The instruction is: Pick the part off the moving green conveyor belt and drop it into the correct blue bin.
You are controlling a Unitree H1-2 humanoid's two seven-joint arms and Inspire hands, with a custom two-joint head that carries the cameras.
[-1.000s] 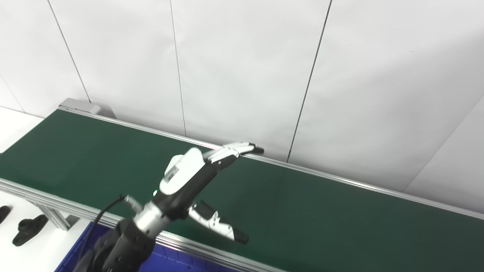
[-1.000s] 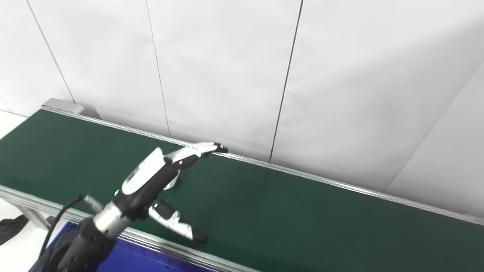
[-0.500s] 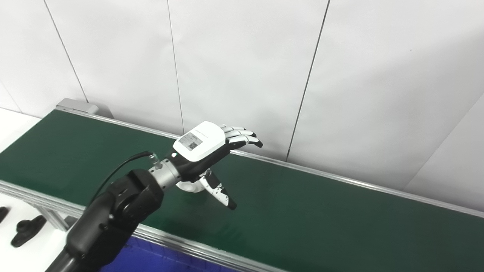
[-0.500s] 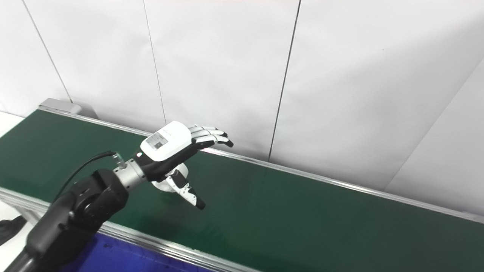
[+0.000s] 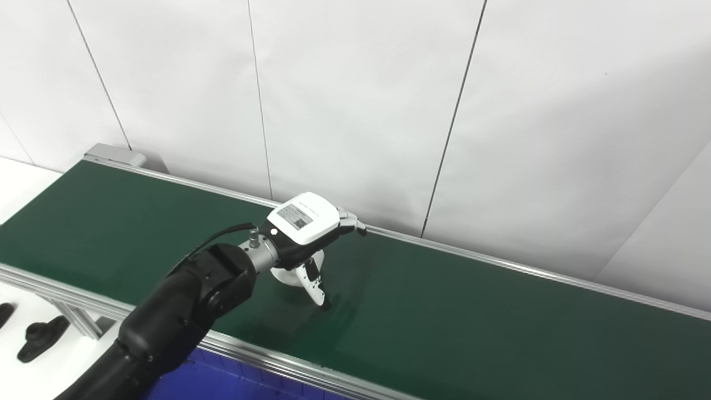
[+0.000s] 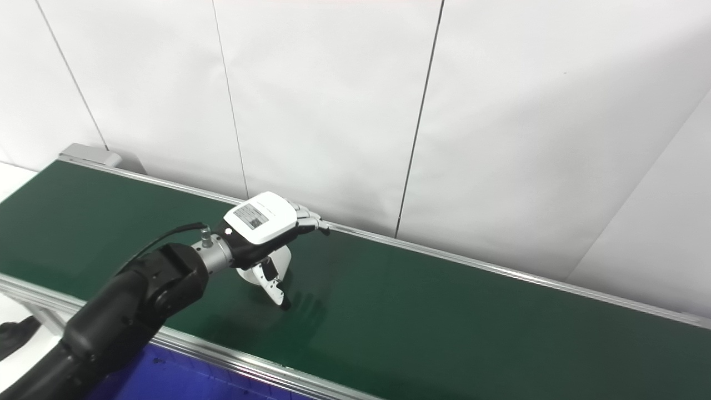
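While the green conveyor belt (image 5: 444, 311) runs along the white wall, the left hand (image 5: 303, 233) reaches over it, palm down, directly above a white round part (image 5: 289, 273) lying on the belt. Its fingers (image 5: 347, 222) curl down beyond the part and the thumb (image 5: 314, 284) points down at the belt in front of it, spread, not yet closed on it. A blue bin (image 6: 166, 378) sits below the belt's near rail. The right hand is out of sight.

A white part (image 5: 284, 273) lies on the dark green belt (image 5: 472, 311) (blue bin (image 5: 222, 383) below).
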